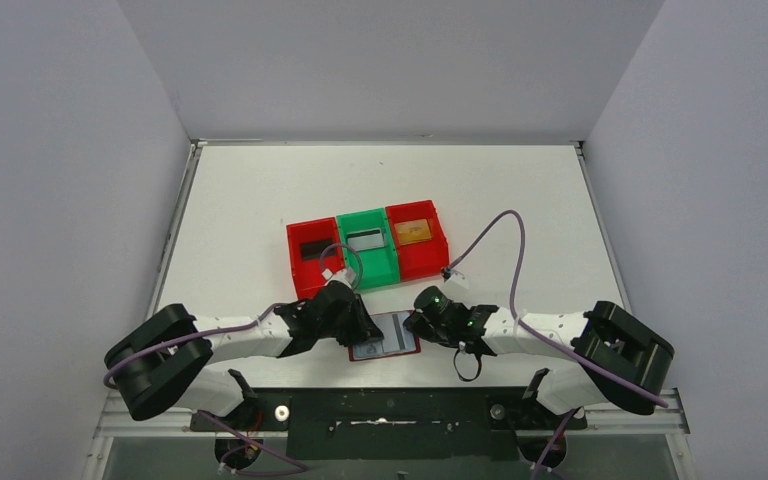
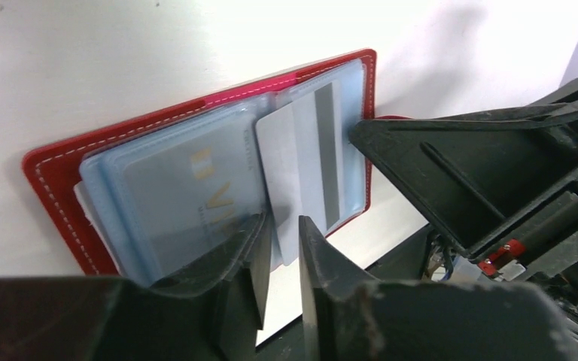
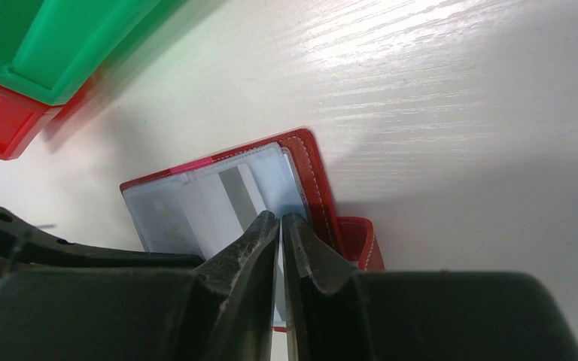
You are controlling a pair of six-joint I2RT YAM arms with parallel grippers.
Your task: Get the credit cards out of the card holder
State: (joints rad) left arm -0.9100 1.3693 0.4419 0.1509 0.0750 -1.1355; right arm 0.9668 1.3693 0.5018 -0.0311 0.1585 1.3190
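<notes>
Near edge of table (image 1: 260, 200), centre: card holder (image 1: 384, 336) lies open and flat. Left gripper (image 1: 360, 325) stands at its left side, right gripper (image 1: 420, 322) at its right side, the holder between them.

One card (image 2: 293, 173) juts partway out of an inner pocket, its free edge between the left gripper's parted fingers. A second card (image 2: 188, 195) sits fully inside the adjoining pocket.

Behind the holder, three bins stand side by side, touching: left bin (image 1: 312, 285), middle bin (image 1: 372, 270), right bin (image 1: 420, 265). One card lies in each (image 1: 315, 249) (image 1: 365, 239) (image 1: 413, 232).
</notes>
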